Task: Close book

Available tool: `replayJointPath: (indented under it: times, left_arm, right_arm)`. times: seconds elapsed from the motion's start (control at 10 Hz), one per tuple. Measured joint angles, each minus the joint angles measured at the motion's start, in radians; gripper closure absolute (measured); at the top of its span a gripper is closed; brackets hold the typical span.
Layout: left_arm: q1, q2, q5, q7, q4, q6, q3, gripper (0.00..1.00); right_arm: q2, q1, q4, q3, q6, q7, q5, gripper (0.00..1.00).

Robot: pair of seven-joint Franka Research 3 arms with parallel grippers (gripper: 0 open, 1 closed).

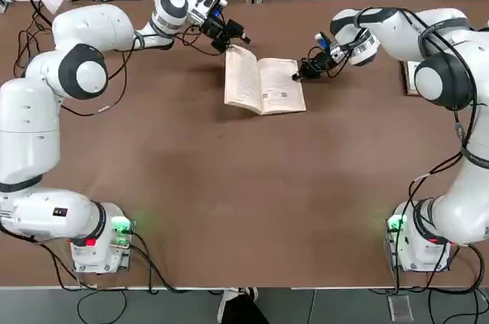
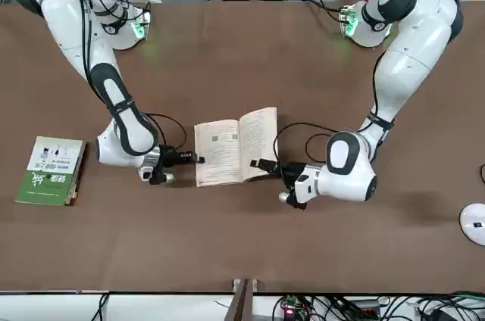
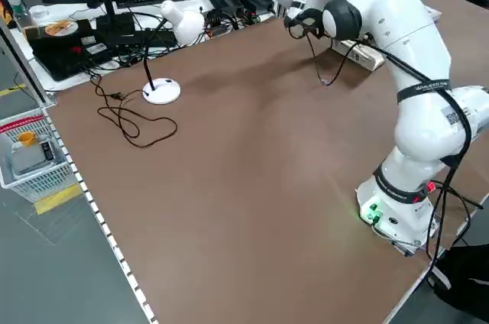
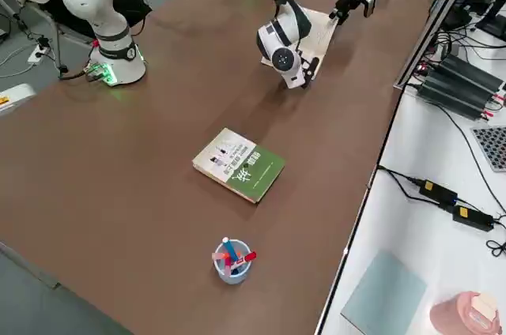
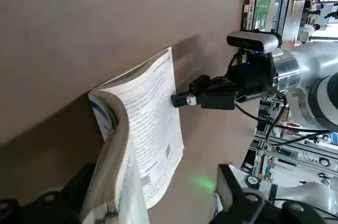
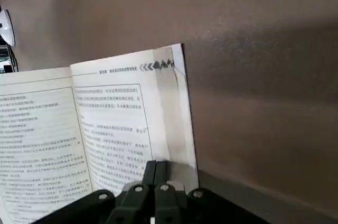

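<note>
Lying open on the brown table [image 1: 244, 209], text pages up, the book [image 1: 263, 83] sits toward the far side, between the two grippers. Its left half is lifted and bowed upward while the right half lies nearly flat; a blue band of the cover shows under the raised half in the left wrist view. The left gripper [image 1: 226, 36] is at the book's far left corner; in its wrist view its fingers stand apart on either side of the lifted half, the near edge of the pages between them, so it looks open around that half rather than clamped. The right gripper [image 1: 302, 72] reaches in low from the right, its fingers [image 6: 156, 176] pressed together with their tips at the outer edge of the right-hand page, touching it or just above it. A green-and-white book [image 2: 51, 171] lies well apart on the robot's right, a cup of pens [image 4: 231, 260] beyond it. A white lamp [image 3: 170, 49] stands at the table's far left corner
</note>
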Motion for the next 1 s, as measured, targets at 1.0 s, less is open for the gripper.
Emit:
replayJointPath:
  times: [1.0]
  left_arm:
    - [-0.004,-0.012,0.000,-0.102,0.004,0.000,-0.039,0.01]
  right_arm:
    - [0.000,0.000,0.000,0.000,0.000,0.000,0.000,0.98]
